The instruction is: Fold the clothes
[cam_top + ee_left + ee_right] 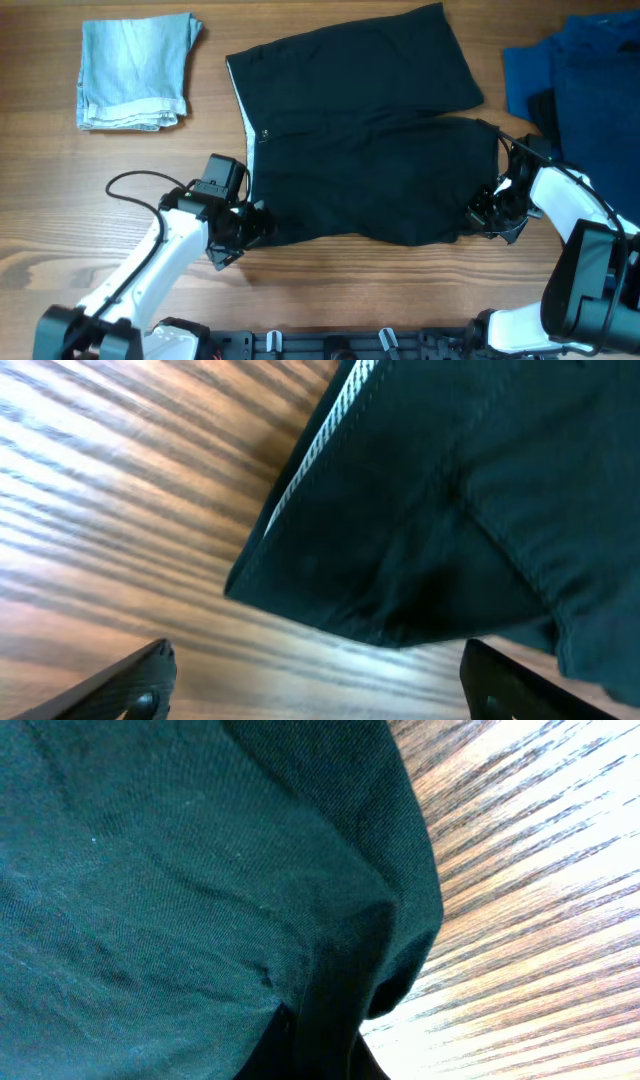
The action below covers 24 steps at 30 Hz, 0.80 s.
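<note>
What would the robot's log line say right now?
stage: shorts flat, unfolded | left end effector: open at waistband corner | right end effector: at leg hem, grip hidden

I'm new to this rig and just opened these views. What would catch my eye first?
Black shorts lie spread across the middle of the table, waistband to the left. The left gripper sits at the near waistband corner with its fingers open, and the right gripper at the near leg hem. A folded pale denim piece lies far left, a dark-blue heap far right.
</note>
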{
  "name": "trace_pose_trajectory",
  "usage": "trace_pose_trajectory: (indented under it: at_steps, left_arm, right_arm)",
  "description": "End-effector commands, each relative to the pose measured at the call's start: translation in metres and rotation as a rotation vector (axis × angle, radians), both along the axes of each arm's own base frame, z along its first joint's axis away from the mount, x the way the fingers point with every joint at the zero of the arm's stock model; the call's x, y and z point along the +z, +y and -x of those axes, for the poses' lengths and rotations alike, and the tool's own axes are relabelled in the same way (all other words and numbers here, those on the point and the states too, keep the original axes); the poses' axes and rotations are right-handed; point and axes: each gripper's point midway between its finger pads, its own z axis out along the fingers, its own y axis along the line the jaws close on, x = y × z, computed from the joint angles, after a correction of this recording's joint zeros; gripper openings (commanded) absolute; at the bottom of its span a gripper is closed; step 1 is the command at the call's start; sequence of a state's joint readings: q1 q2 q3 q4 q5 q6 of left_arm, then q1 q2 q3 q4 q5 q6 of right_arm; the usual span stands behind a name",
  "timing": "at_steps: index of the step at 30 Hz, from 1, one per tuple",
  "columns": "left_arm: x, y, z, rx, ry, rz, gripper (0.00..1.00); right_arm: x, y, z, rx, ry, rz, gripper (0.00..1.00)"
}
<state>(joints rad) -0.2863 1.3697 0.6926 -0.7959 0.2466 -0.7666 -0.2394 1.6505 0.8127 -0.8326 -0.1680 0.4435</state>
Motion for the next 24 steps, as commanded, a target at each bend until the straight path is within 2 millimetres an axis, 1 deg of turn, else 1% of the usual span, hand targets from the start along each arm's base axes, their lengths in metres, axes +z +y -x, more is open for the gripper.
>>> trace_pose_trajectory:
  at_steps: [1, 3, 6, 8, 10, 12, 14, 15, 16, 18, 19, 21, 24]
  left_arm:
    - [-0.013, -0.003, 0.004, 0.08, 0.07, 0.005, 0.89]
    - [-0.02, -0.003, 0.002, 0.131, 0.094, 0.001, 0.88]
    - [-0.03, -0.005, -0.002, 0.156, 0.108, -0.001, 0.9]
    - [-0.035, -0.004, 0.001, 0.159, 0.136, -0.012, 0.81]
    - [-0.037, -0.004, 0.001, 0.159, 0.141, -0.014, 0.68]
    - [-0.037, -0.004, 0.001, 0.158, 0.138, -0.013, 0.48]
    - [-0.037, -0.004, 0.002, 0.144, 0.138, -0.014, 0.32]
    - [-0.037, -0.003, 0.003, 0.143, 0.143, -0.016, 0.15]
    - [-0.036, -0.003, 0.007, 0.143, 0.162, -0.017, 0.04]
    - [-0.036, -0.002, 0.014, 0.101, 0.181, -0.016, 0.04]
    - [-0.035, -0.001, 0.019, 0.044, 0.184, -0.019, 0.04]
    - [-0.032, 0.001, 0.021, 0.005, 0.18, -0.017, 0.04]
    - [-0.017, 0.003, 0.013, -0.065, 0.123, -0.002, 0.04]
  right_arm:
    - [-0.019, 0.002, 0.007, 0.026, 0.021, -0.007, 0.04]
    - [-0.02, 0.002, 0.007, 0.026, 0.023, -0.007, 0.04]
    - [-0.02, 0.001, 0.005, 0.027, 0.012, -0.004, 0.04]
    - [-0.021, 0.001, 0.006, 0.026, 0.014, -0.005, 0.04]
    - [-0.022, 0.002, 0.008, 0.025, 0.016, -0.005, 0.04]
    - [-0.022, 0.002, 0.008, 0.026, 0.018, -0.005, 0.04]
    - [-0.022, 0.002, 0.008, 0.026, 0.017, -0.005, 0.04]
    - [-0.022, 0.002, 0.007, 0.026, 0.013, -0.004, 0.04]
    - [-0.022, 0.001, 0.005, 0.026, 0.006, -0.002, 0.04]
    - [-0.019, 0.0, -0.001, 0.032, -0.008, 0.0, 0.04]
    - [-0.016, -0.001, -0.005, 0.038, -0.014, 0.001, 0.04]
    - [-0.007, -0.003, -0.011, 0.047, -0.016, 0.001, 0.04]
    - [0.011, -0.006, -0.023, 0.056, -0.03, 0.004, 0.04]
